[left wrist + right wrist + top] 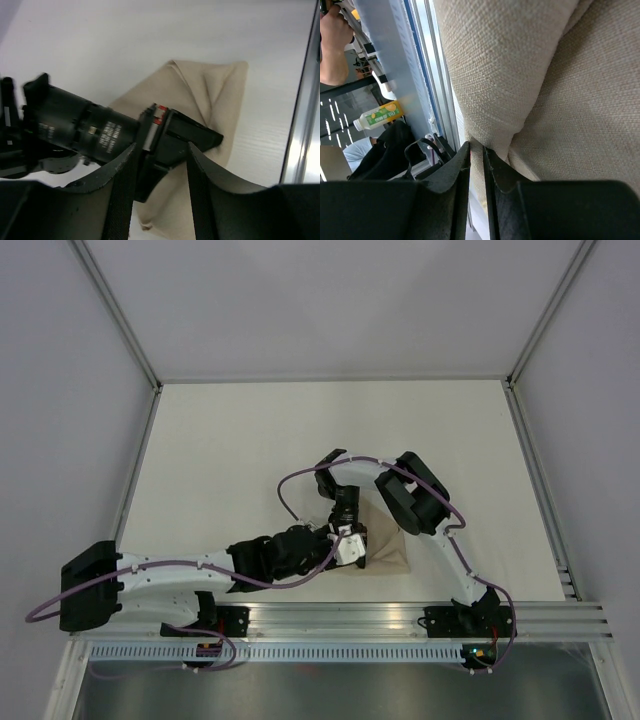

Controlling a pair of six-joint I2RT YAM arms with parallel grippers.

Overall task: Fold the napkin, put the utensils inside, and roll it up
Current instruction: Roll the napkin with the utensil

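Right side: your right pincer (476, 150) has its two dark fingers drawn almost together, clamped on a raised fold of the napkin (560, 100).
Left side: your left pincer (161, 146) has its fingers apart and grips nothing. The black end of the right arm (75, 125) lies just beyond the gap.
Cloth: the napkin is loosely folded and rumpled on the surface (250, 440), right of centre and towards the near edge. It is bunched where the right pincer pinches it.
Arms: seen from above, the two pincers meet over the napkin's left part. The left arm (180, 580) reaches in from the left.
Edge: a metal rail (400, 615) runs along the near side, close to the napkin.
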